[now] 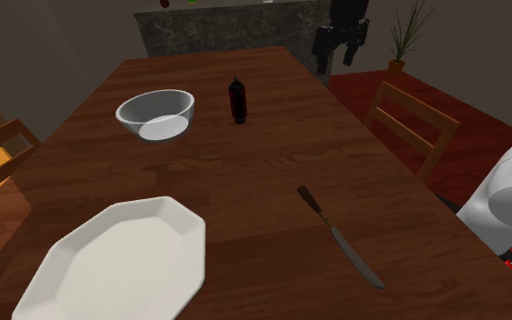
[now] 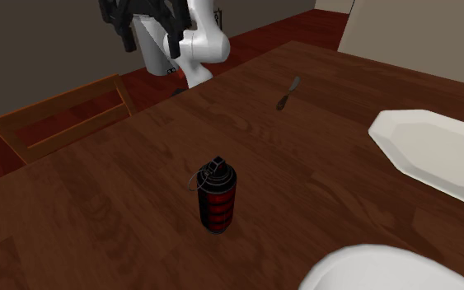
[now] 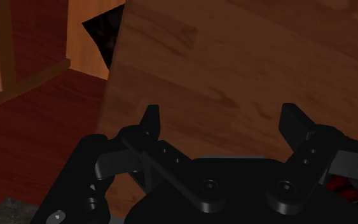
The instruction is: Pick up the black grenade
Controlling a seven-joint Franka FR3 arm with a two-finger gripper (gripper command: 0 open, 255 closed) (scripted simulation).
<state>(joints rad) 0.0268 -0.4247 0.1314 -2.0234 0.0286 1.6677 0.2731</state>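
Standing wide apart, the fingers [image 3: 151,122] of the gripper [image 3: 222,118] clasp nothing and hang above the wooden table [image 3: 234,57] at its edge. The black grenade [image 1: 237,100], banded red, stands upright on the table well away from them, with open tabletop between. A glass bowl [image 1: 156,115] sits beyond it. A knife [image 1: 340,236] and a white plate [image 1: 117,264] lie farther off.
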